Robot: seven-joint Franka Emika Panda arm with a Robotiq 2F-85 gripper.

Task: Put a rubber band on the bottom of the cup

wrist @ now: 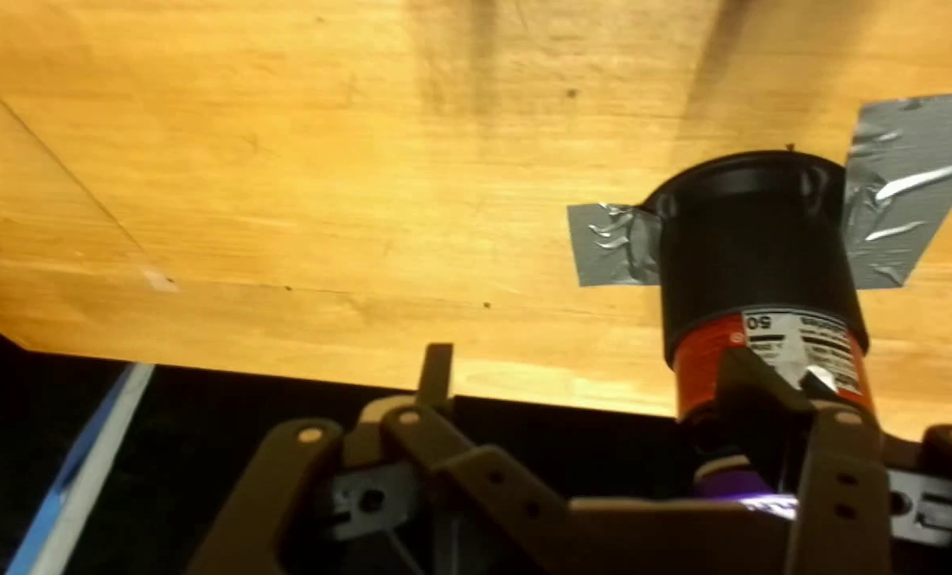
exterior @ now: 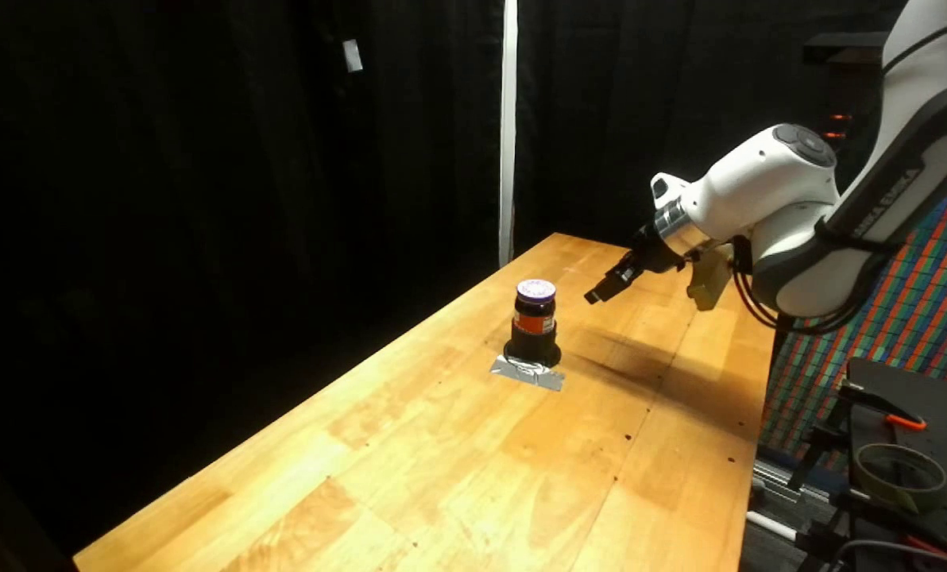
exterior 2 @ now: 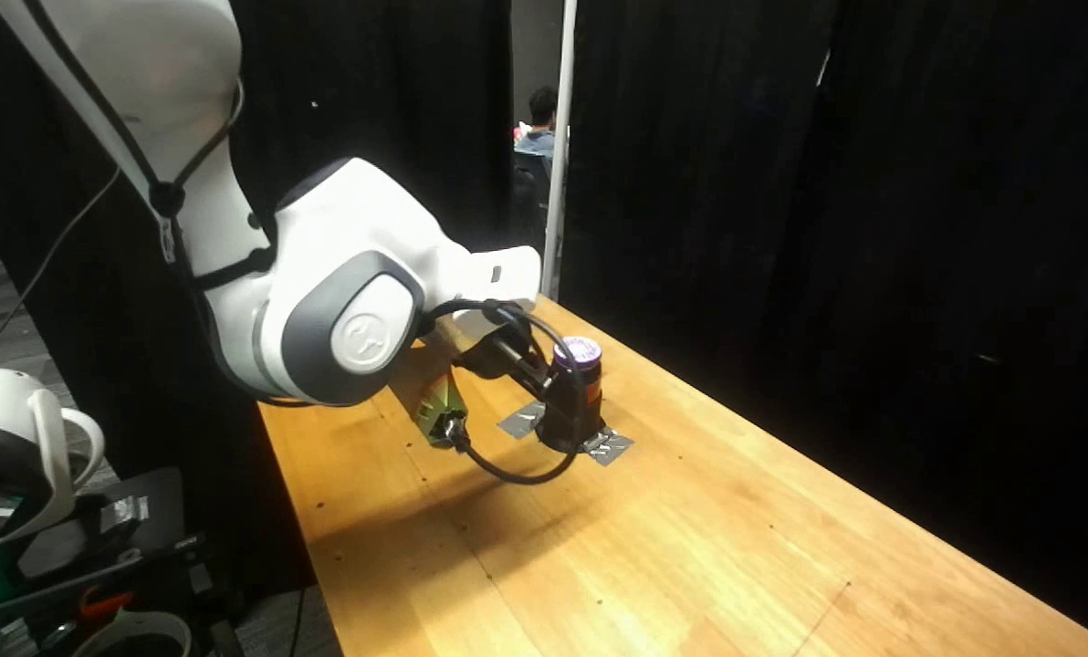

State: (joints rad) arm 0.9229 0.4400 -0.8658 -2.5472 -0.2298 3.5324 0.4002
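Note:
The cup (exterior: 534, 323) is a jar-like cylinder with a purple-and-white lid, a dark upper part and an orange-red label. It stands upright in a black holder (exterior: 533, 348) on the table. The cup also shows in the other exterior view (exterior 2: 594, 392) and, upside down, in the wrist view (wrist: 706, 359). My gripper (exterior: 596, 295) is beside the cup, above the table. In the wrist view the gripper (wrist: 592, 363) has its fingers wide apart with nothing between them; one finger overlaps the cup's label, and I cannot tell if it touches. I cannot make out a rubber band.
Grey tape strips (exterior: 529, 373) hold the holder to the wooden table (exterior: 473, 477). A cable loop (exterior 2: 512, 477) hangs from the wrist and crosses in front of the cup in an exterior view. A side bench with a tape roll (exterior: 863, 469) stands beside the table. Black curtains surround it.

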